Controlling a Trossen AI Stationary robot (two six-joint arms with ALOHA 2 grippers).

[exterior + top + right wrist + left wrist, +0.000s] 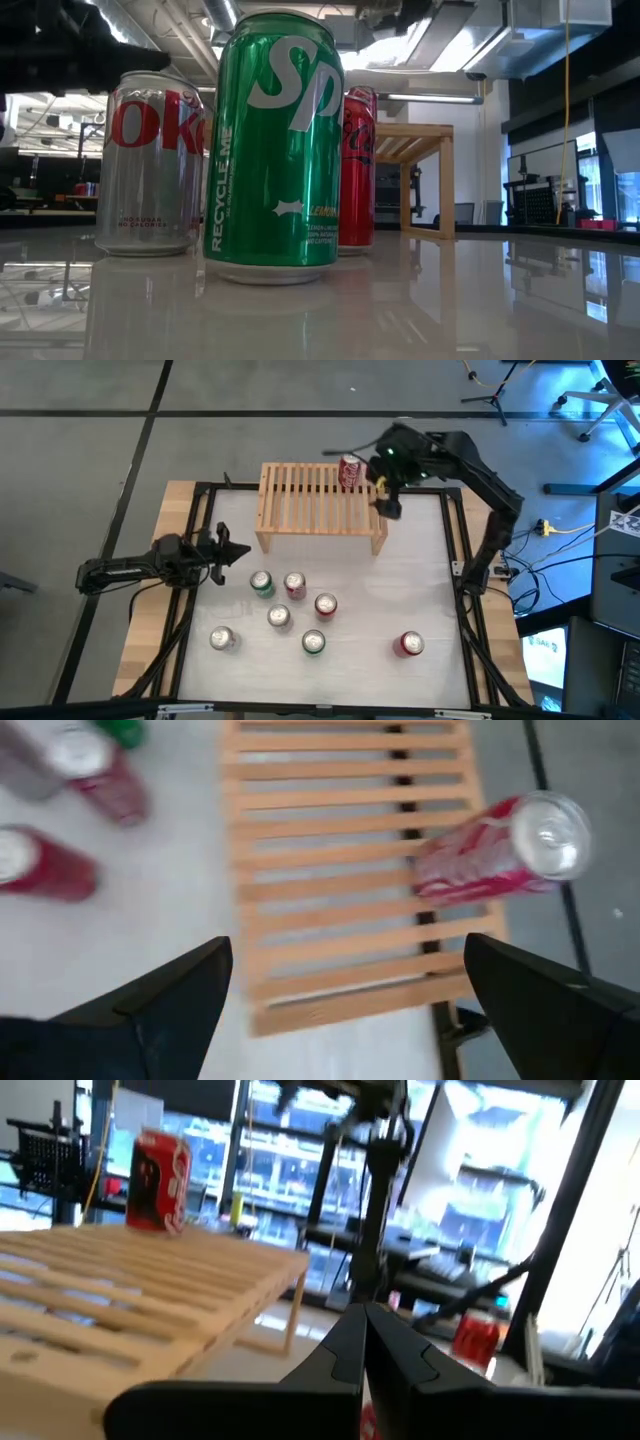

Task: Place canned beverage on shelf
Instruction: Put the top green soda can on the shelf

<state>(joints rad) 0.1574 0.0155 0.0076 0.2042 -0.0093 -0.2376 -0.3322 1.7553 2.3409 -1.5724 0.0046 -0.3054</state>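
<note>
The light wooden shelf (320, 508) stands at the table's far middle. A red canned beverage (350, 472) stands upright on its base on the slatted top, at the far right corner; the right wrist view shows this can (495, 850) too. My right gripper (388, 495) hangs open above the shelf's right end, clear of the can, with nothing between its fingers (180, 990). My left gripper (235, 553) waits shut at the table's left, pointing toward the shelf (130, 1290).
Several cans stand on the white table in front of the shelf: green (263, 584), red (295, 585) and silver (222, 639) ones, and a lone red can (408, 645) at the near right. The low view shows a green can (275, 150) close up.
</note>
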